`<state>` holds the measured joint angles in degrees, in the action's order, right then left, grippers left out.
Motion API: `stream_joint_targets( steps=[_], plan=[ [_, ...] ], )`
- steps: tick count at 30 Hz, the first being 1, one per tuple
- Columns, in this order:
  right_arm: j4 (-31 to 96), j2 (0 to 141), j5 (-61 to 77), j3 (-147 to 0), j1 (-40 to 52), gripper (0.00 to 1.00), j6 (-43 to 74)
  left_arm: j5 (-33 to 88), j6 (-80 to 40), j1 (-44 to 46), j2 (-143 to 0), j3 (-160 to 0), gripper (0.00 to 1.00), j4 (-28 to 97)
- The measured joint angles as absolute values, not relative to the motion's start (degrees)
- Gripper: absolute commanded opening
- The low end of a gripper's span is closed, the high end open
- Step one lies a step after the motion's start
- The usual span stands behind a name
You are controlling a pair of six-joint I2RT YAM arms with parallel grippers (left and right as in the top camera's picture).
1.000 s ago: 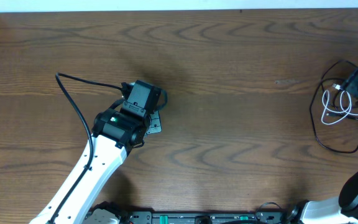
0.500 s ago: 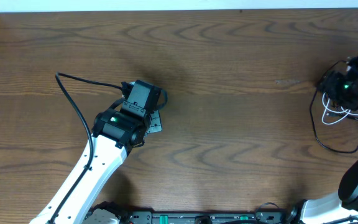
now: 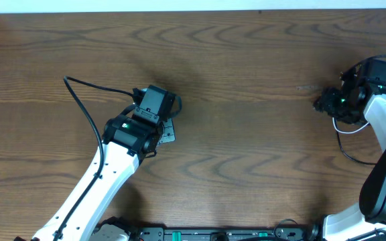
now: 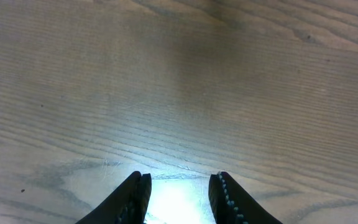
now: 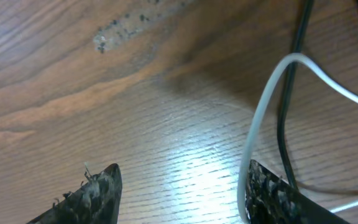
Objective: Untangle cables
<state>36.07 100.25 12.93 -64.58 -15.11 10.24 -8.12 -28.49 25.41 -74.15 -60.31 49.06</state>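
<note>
The dark brown wooden table [image 3: 246, 60] filled the overhead view. The white left arm [image 3: 106, 174] reached in from 7 o'clock and ended a little to 9 o'clock of the table's middle. In its wrist view, the black left gripper [image 4: 179, 196] had its two fingers partly spread, and between them only bare wood with a bright reflection was seen.

The right arm [image 3: 380, 114] stood at the 3 o'clock edge of the table, and both cords lay there beneath it. In the right wrist view, the black right gripper [image 5: 179, 193] was partly spread just above the wood and pinched nothing. The thin white cord [image 5: 257, 121] made a tall arch that rose at 12 o'clock from the right finger [image 5: 272, 193], so one leg of it lay just inside this finger. The thin black cord [image 5: 281, 124] ran down from 12 o'clock, passed under the white arch and continued close beside that leg. I could not tell whether the finger touched either cord. No plug ends could be seen.
</note>
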Motion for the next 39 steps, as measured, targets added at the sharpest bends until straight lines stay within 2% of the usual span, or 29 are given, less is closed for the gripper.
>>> stream_joint_targets(
  steps=[8,13,19,20,22,29,32,33,35,39],
  plan=[
    [35.7,100.4,11.4,-64.5,-15.5,0.63,10.2,-8.1,-28.5,25.4,-74.2,-60.3,0.36,49.1],
    [35.8,100.4,8.1,-64.5,-16.7,0.51,10.1,-8.1,-28.5,25.4,-74.2,-60.3,0.36,49.6],
    [36.2,98.1,2.5,-64.6,-16.8,0.48,10.2,-8.1,-28.5,25.4,-74.2,-60.3,0.36,49.7],
    [36.2,97.0,1.9,-64.6,-16.8,0.42,10.2,-8.1,-28.5,25.4,-74.2,-60.3,0.36,49.7],
    [36.2,94.6,1.2,-64.6,-16.8,0.01,10.0,-8.1,-28.5,25.4,-74.2,-60.3,0.36,49.7],
    [36.6,89.7,0.9,-65.3,-16.8,0.01,10.2,-8.1,-28.5,25.4,-74.2,-60.3,0.36,49.7],
    [37.7,89.7,1.3,-65.3,-16.8,0.09,10.3,-8.1,-28.5,25.4,-74.2,-60.3,0.36,49.7],
    [37.9,89.7,1.4,-65.3,-16.8,0.09,10.3,-8.1,-28.5,25.4,-74.2,-60.3,0.36,49.7],
    [38.1,89.7,1.5,-65.3,-16.8,0.01,10.1,-8.0,-28.5,25.4,-74.2,-60.3,0.36,49.7],
    [38.4,89.7,1.2,-65.3,-16.8,0.01,10.2,-7.8,-28.5,25.4,-74.2,-60.3,0.36,49.7]
  ],
)
